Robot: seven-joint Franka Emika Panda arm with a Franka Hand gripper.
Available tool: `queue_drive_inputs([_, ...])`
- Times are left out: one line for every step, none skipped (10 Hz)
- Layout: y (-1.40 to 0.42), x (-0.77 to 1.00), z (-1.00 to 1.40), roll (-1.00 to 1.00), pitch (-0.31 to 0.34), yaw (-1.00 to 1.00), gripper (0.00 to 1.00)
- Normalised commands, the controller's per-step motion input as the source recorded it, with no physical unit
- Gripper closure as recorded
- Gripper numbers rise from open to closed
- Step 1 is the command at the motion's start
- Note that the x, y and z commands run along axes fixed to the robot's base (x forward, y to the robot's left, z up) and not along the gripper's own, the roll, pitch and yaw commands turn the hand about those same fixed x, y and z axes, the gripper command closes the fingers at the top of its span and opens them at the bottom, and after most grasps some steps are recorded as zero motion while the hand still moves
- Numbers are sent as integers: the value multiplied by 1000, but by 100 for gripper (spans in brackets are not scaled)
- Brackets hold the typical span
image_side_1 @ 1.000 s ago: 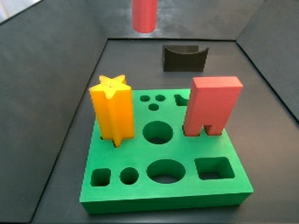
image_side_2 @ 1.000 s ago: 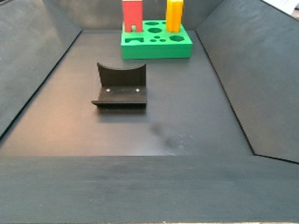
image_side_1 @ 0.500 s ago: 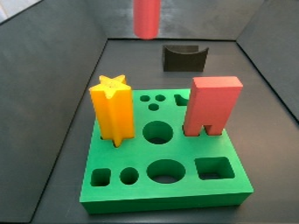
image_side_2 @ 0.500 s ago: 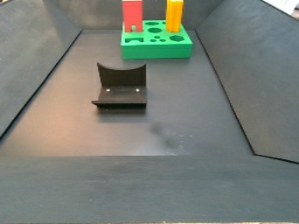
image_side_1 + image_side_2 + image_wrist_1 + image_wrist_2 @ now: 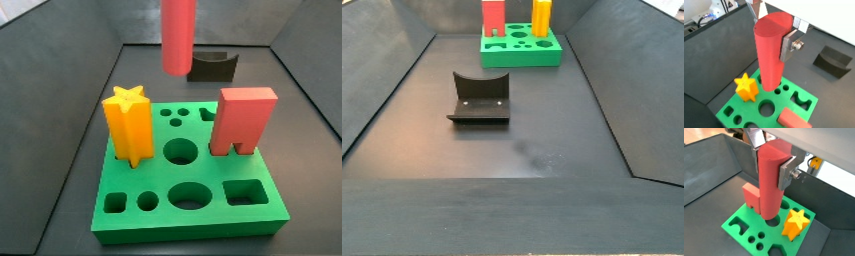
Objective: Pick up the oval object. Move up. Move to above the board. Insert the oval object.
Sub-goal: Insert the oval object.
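While the gripper (image 5: 775,36) clamps the oval object (image 5: 771,55) above the board (image 5: 739,111), it should center over the hole at the star post's (image 5: 130,125) four o'clock, upright.

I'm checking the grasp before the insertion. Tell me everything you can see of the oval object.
The oval object is a tall, slim salmon-red peg with smooth rounded sides and a flat top, matte like plastic. It hangs upright, clamped near its top in the gripper, whose silver fingers press its sides. In both wrist views it hangs over the board; in a side view its lower end is clear of the board. Only the gripper touches it.
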Motion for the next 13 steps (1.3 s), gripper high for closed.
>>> queue_drive_inputs([-266,0,-3,-67,-184,-551,100])
queue_drive_inputs([-254,0,0,-70,-166,-666,100])
queue_drive_inputs([-251,0,0,-67,-173,-703,100])
queue_drive_inputs([-249,0,-20,-64,-196,-697,100])
queue_drive_inputs([-249,0,-9,-64,-196,-700,100])
queue_drive_inputs([-171,0,0,-66,-201,-729,100])
queue_drive_inputs([-146,-11,-3,-73,-207,-737,100])
queue_drive_inputs([-143,-9,0,-54,-210,-731,100])
queue_drive_inputs([-186,-106,-29,0,-219,-620,100])
queue_drive_inputs([-329,-114,-86,113,-137,-526,100])
queue_drive_inputs([-357,-49,-20,284,-36,-531,100])
queue_drive_inputs([-354,-31,0,354,0,-540,100])
queue_drive_inputs([-320,-131,-9,170,-50,-460,100])
